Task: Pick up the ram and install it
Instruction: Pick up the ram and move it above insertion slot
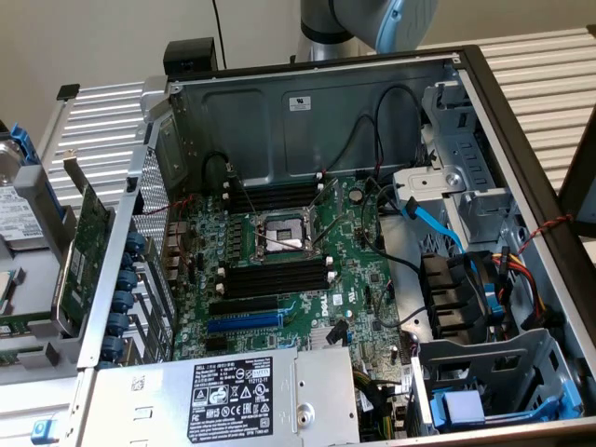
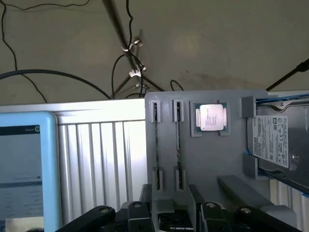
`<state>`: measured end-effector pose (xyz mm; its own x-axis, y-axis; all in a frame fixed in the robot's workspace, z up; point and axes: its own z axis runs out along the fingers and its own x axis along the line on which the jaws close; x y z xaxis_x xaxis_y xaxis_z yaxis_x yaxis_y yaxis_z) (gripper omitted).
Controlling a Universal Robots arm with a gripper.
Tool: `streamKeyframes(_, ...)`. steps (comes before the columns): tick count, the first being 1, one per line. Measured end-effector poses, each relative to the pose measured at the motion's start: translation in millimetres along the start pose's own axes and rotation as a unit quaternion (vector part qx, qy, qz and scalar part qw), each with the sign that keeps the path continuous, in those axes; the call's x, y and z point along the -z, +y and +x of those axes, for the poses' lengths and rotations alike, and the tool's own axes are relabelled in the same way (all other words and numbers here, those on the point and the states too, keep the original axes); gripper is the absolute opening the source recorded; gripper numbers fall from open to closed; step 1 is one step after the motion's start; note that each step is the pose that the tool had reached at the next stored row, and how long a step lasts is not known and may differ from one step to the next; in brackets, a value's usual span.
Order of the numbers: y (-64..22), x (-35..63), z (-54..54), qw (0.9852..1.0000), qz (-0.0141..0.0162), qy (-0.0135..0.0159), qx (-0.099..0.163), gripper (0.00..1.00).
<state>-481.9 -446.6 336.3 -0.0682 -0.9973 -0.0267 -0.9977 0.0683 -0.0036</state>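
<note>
Open claw [image 2: 170, 195] hangs near the ram [image 2: 178, 145] slotted in grey tray [image 2: 212, 159]

Black gripper [image 2: 171, 203]. Just ahead of its jaws, a plain grey tray [image 2: 207, 159] holds two dark ram sticks [image 2: 178, 145] and a silver chip [image 2: 211, 117]. Off to one side of the jaws are a ribbed white table [image 2: 101, 159] and a pale-blue frame [image 2: 48, 164] — to the other side, a drive [image 2: 275, 140] with a white, black-printed label [image 2: 270, 137].
</note>
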Motion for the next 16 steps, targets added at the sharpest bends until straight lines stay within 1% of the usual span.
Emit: streamKeyframes(16, -0.1, -29.1, 2.2, 1.0, 0.0, 0.0, 0.0, 0.42)
